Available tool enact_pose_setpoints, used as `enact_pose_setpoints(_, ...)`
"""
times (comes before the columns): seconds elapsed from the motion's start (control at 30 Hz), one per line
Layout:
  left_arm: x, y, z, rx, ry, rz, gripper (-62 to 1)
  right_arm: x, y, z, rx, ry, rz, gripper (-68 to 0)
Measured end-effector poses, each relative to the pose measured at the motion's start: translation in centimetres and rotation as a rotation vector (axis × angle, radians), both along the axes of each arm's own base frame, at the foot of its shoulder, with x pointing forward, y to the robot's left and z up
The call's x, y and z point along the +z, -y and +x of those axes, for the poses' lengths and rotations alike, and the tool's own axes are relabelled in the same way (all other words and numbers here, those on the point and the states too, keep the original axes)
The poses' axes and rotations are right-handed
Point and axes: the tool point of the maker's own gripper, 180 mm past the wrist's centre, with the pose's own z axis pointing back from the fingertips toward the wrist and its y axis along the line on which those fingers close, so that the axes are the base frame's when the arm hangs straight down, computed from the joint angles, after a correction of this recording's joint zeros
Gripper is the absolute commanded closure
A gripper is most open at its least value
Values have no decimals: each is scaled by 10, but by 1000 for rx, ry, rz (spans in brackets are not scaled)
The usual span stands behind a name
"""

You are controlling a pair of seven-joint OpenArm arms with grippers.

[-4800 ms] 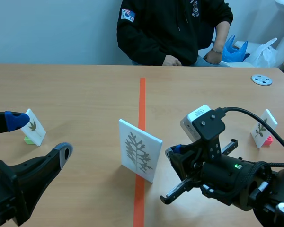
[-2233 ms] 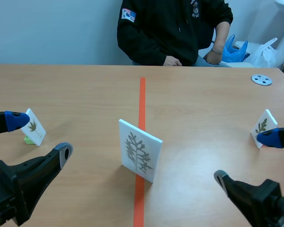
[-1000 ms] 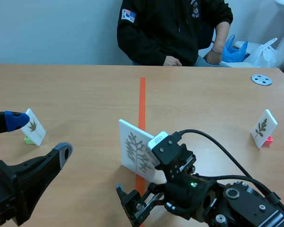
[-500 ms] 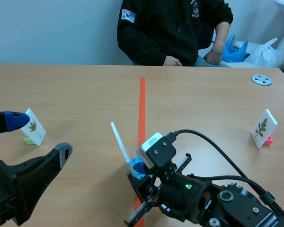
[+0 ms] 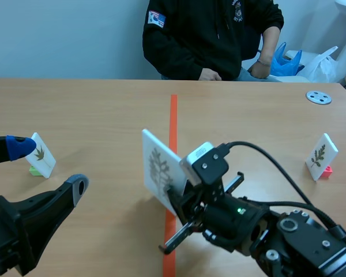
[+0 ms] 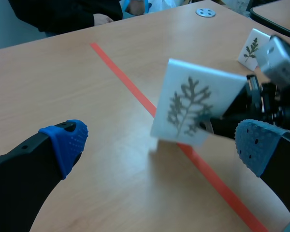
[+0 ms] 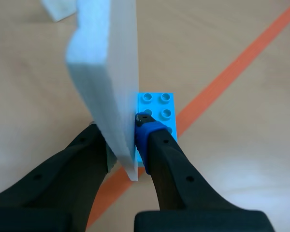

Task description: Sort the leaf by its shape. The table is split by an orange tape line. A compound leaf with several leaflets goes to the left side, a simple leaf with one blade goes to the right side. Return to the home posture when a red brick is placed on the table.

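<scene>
Fingers of the right gripper [image 7: 122, 140] are clamped on the lower edge of the leaf card [image 5: 157, 168], one on each face (in the right wrist view we see the card edge-on, pinched between them). A blue brick [image 7: 157, 115] sits at the card's foot, touching the finger with the blue pad. The card is white and bears a grey, branching leaf with many lobes. In the scene view it stands tilted, its top leaning toward our left. It lies over the tape line [image 5: 173, 115], with most of its face on the left of the line. From the left wrist view it seems to hang just above the table [image 5: 92, 109], though we cannot be sure.

Our left gripper [image 5: 48, 167] is low at the left, its fingers spread wide with nothing between them. Just beside its blue-padded finger stands the left small card [image 5: 41, 154] on a green brick [image 5: 34, 171]. The right small card [image 5: 322, 154] stands on a pink brick [image 5: 327, 170], well apart on the right side. A grey disc [image 5: 318, 97] lies beyond it. A person [image 5: 210, 34] sits across the table.
</scene>
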Motion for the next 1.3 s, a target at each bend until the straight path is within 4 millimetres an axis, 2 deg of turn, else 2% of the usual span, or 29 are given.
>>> enact_pose_setpoints(0.13, 0, 0, 0, 0, 0, 0, -623, 23, 25, 23, -79, 57, -14, -13)
enact_pose_setpoints(0.27, 0, 0, 0, 0, 1, 0, -623, 42, 56, 37, -168, 103, -26, -13)
enact_pose_setpoints(0.4, 0, 0, 0, 0, 0, 0, -623, 41, 92, 42, -268, 84, -49, -13)
enact_pose_setpoints(0.6, 0, 0, 0, 0, 0, 0, -623, 39, 147, 41, -436, 7, 24, -13)
enact_pose_setpoints(0.7, 0, 0, 0, 0, 0, 0, -623, 39, 167, 42, -495, -21, 33, -13)
enact_pose_setpoints(0.87, 0, 0, 0, 0, 0, 0, -623, 44, 187, 45, -558, -32, 72, -13)
enact_pose_setpoints(1.0, 0, 0, 0, 0, 0, 0, -623, 43, 190, 44, -567, -33, 69, -13)
enact_pose_setpoints(1.3, 0, 0, 0, 0, 1, 0, -623, 12, 209, 51, -632, -83, 45, -13)
